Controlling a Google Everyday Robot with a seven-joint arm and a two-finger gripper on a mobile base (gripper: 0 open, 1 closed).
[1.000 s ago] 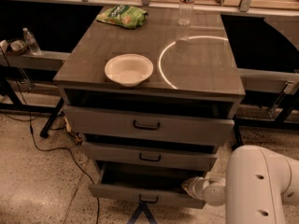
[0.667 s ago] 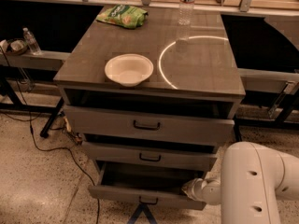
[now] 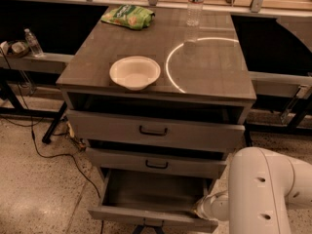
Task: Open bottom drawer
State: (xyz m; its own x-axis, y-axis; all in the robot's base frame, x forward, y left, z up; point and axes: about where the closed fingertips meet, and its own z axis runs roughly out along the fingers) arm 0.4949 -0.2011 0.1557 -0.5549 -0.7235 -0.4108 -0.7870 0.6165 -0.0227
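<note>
The grey cabinet (image 3: 97, 72) has three drawers. The bottom drawer (image 3: 146, 194) is pulled out toward me, and its empty grey inside shows. Its front edge (image 3: 122, 213) lies near the bottom of the view, and its handle is still in view there. My white arm (image 3: 263, 194) comes in from the lower right. The gripper (image 3: 207, 208) is at the right front corner of the bottom drawer, right against its front edge.
The top drawer (image 3: 153, 130) and middle drawer (image 3: 156, 164) stand slightly ajar. A white bowl (image 3: 135, 72), a green snack bag (image 3: 128, 16) and a water bottle (image 3: 195, 4) sit on the cabinet top. Cables (image 3: 53, 155) lie on the floor at the left.
The bottom drawer has come a little further out toward me. My arm has shifted left and fills more of the lower right.
</note>
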